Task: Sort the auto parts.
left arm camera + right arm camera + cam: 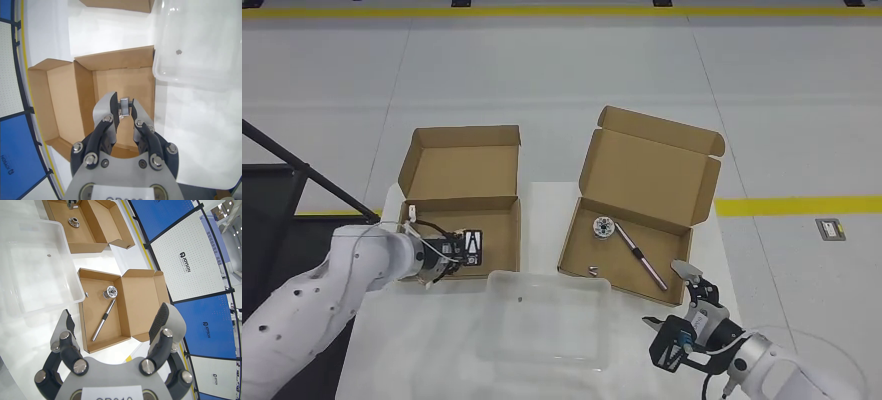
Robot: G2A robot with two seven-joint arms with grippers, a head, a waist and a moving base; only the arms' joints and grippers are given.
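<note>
Silver metal part (124,107) clamped in the left jaws, above the left cardboard box (124,83).
Right jaws wide apart, near the right cardboard box (121,313) with hub (110,292), rod (103,320) and screw (86,294). Clear tray (542,320) between boxes, just one dark speck (49,255) inside: sorting probably nearly finished. White counter (92,257), grey floor (542,70), blue-and-white panels (189,262).

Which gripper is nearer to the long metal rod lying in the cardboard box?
Right. The right gripper hangs open beside the box holding the rod. The left gripper is over the other box, beyond the clear tray, shut on a small metal part.
</note>
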